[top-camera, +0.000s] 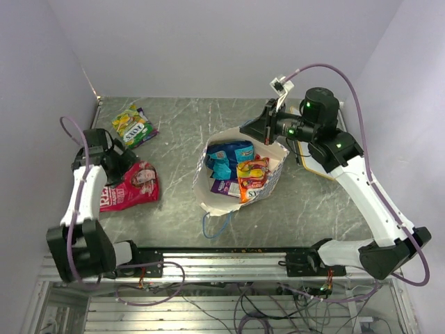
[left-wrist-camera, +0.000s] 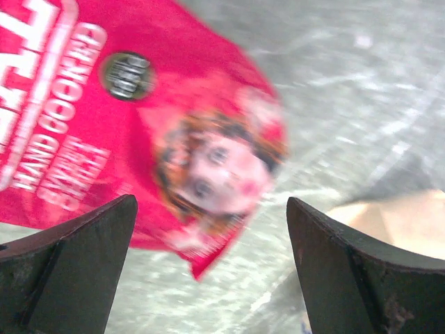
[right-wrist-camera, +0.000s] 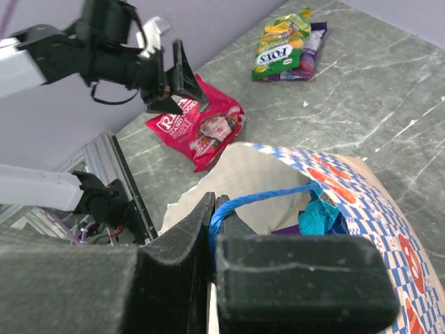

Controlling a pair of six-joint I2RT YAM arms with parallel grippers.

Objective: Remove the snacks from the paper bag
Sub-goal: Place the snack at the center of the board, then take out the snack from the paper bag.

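The checkered paper bag (top-camera: 272,174) stands open mid-table with several snacks inside: blue packets (top-camera: 229,158), an orange one (top-camera: 252,175), a purple one (top-camera: 224,186). My right gripper (top-camera: 268,127) is shut on the bag's blue string handle (right-wrist-camera: 268,200) at its far rim and holds it up. A red packet (top-camera: 131,186) lies flat at the left. My left gripper (top-camera: 118,161) is open and empty just above it, and the packet (left-wrist-camera: 139,132) shows between its fingers. A yellow-green packet (top-camera: 132,124) lies on a purple one (right-wrist-camera: 313,47) at far left.
A flat white board with a tan edge (top-camera: 313,163) lies under my right arm, right of the bag. The bag's other blue handle (top-camera: 217,224) hangs toward the table's near edge. Grey walls close the back and sides.
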